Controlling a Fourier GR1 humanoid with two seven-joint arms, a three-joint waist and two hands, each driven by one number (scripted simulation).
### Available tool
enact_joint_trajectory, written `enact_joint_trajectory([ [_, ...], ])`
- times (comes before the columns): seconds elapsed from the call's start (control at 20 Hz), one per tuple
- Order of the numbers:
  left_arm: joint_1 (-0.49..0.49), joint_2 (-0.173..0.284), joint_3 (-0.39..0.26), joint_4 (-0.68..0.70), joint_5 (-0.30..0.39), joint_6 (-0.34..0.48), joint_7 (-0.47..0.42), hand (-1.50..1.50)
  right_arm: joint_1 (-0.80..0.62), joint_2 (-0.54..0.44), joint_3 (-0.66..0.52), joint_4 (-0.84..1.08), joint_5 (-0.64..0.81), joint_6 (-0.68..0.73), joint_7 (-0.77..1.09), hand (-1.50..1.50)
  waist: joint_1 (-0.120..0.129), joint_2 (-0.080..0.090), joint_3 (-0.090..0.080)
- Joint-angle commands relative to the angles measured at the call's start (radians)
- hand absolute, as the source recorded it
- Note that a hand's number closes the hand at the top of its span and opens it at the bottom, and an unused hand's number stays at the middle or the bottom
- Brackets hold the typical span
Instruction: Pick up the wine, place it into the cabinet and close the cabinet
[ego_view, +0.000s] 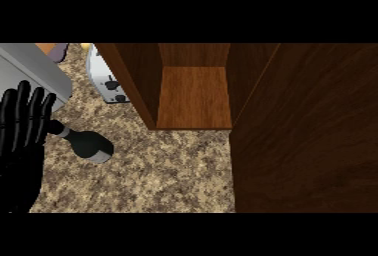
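Speckled counter (162, 175), open cabinet (193, 97), wine (85, 142) beside left hand (22, 130)

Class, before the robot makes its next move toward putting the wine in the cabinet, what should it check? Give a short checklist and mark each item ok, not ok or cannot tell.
1. Wine bottle in view on the counter: ok, it lies on its side, left of the cabinet.
2. Cabinet open, shelf bare where visible: ok.
3. Bottle held by a hand: not ok, nothing curls round it.
4. Left hand open: ok, fingers straight, at the left edge by the bottle's neck.
5. Right hand ready: cannot tell, it shows nowhere.
6. Toaster out of the path: cannot tell, it sits near the cabinet's left wall.
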Motion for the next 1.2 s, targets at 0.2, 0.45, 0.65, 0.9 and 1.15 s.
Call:
enact_joint_trajectory([
  [0.2,0.022,-0.079,-0.132,0.101,-0.128,0.023,-0.117,-1.5,0.16,-0.019,0.02,-0.118,-0.063,0.093,-0.016,-1.5,0.001,-0.007,0.017],
  [0.45,0.053,-0.091,-0.141,0.057,0.156,0.023,0.059,-1.5,0.205,-0.093,0.074,-0.199,-0.216,0.217,0.149,-1.5,-0.004,-0.009,0.017],
  [0.65,0.094,-0.092,-0.281,-0.035,0.09,0.137,0.113,-1.5,0.218,-0.081,0.076,-0.27,-0.245,0.203,0.214,-1.5,0.005,-0.009,0.018],
  [0.9,0.098,-0.092,-0.252,-0.094,0.105,0.119,0.136,-1.5,0.201,-0.112,0.011,-0.382,-0.339,0.213,0.332,-1.5,0.006,-0.008,0.017],
  [1.15,0.035,-0.093,-0.307,-0.135,0.072,0.227,0.235,-1.5,0.13,-0.128,-0.046,-0.39,-0.39,0.196,0.418,-1.5,0.005,-0.008,0.017],
])
